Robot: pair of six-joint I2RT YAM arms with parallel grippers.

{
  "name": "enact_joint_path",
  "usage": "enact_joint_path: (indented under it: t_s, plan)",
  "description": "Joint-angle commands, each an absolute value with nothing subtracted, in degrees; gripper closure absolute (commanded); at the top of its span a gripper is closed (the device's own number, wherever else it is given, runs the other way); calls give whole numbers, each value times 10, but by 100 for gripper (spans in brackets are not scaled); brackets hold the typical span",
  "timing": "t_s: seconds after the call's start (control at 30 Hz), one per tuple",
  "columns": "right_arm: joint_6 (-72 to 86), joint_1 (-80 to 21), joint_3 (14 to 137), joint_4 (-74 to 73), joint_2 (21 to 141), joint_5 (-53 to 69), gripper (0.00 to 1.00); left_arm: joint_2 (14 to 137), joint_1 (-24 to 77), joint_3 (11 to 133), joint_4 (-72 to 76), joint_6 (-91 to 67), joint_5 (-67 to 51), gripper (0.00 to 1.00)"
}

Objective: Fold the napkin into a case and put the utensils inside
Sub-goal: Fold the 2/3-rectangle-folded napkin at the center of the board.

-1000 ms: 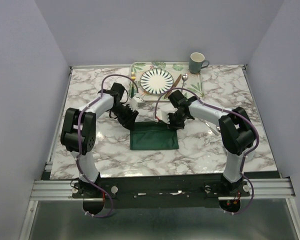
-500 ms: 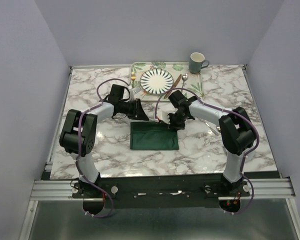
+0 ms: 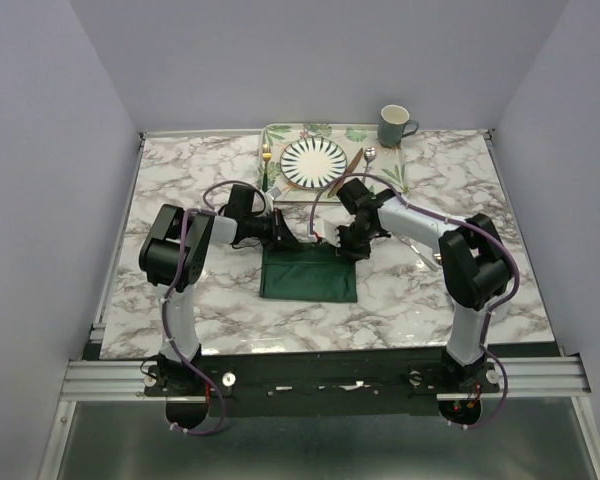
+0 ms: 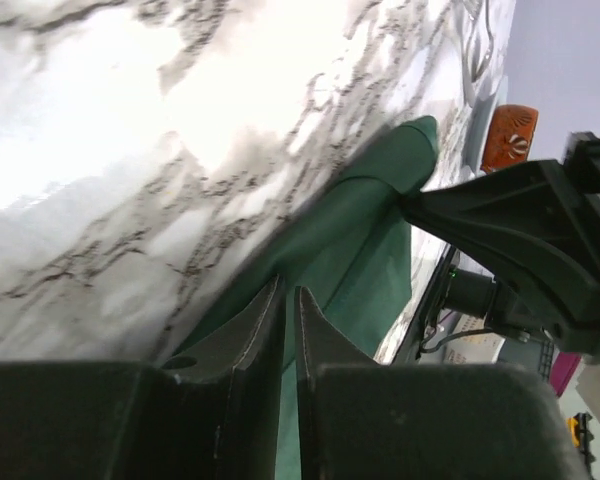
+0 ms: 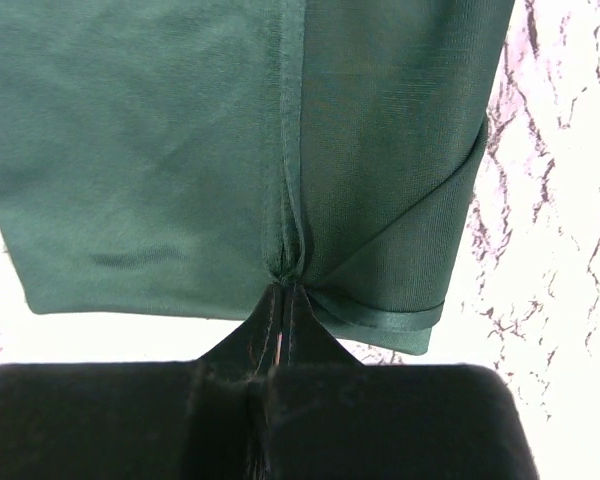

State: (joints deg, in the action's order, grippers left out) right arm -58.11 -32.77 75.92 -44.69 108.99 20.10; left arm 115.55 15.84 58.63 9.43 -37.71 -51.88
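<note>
The dark green napkin point(image 3: 308, 276) lies folded into a rectangle on the marble table, in front of the tray. My right gripper point(image 3: 342, 248) is shut on the napkin's far edge and pinches a fold of cloth point(image 5: 290, 262) between its tips point(image 5: 285, 292). My left gripper point(image 3: 290, 238) sits low at the napkin's far edge, in from the left corner. In the left wrist view its jaws point(image 4: 288, 292) are shut to a thin slit over the cloth point(image 4: 365, 250). The gold fork point(image 3: 266, 162), copper-brown knife point(image 3: 352, 166) and silver spoon point(image 3: 369, 158) lie on the tray beside the plate.
A striped plate point(image 3: 314, 160) sits on the leaf-patterned tray point(image 3: 280, 133) at the back. A grey-green mug point(image 3: 394, 125) stands at the tray's right corner. The right arm's black body point(image 4: 525, 225) fills the right side of the left wrist view.
My left gripper has swung right from the napkin's far left corner toward the middle of its far edge, with the arm folded lower. The right gripper has held its pinch on the far edge.
</note>
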Motion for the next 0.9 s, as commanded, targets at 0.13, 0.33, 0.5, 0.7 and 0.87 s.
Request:
enact_joint_path:
  t_s: [0.13, 0.33, 0.5, 0.7, 0.87]
  plan:
    - [-537, -331, 781, -531, 1077, 267, 99, 1182, 150, 577, 114, -396, -502, 80]
    - [-523, -331, 768, -481, 1123, 230, 99, 1116, 143, 581, 107, -326, -522, 64]
    - [-540, -330, 744, -444, 1140, 191, 99, 1052, 109, 575, 48, -284, -526, 58]
    - [-537, -327, 776, -450, 1146, 189, 99, 1002, 103, 580, -85, -164, -526, 59]
    - [-524, -327, 834, -509, 1118, 224, 99, 991, 104, 545, -62, -198, -522, 60]
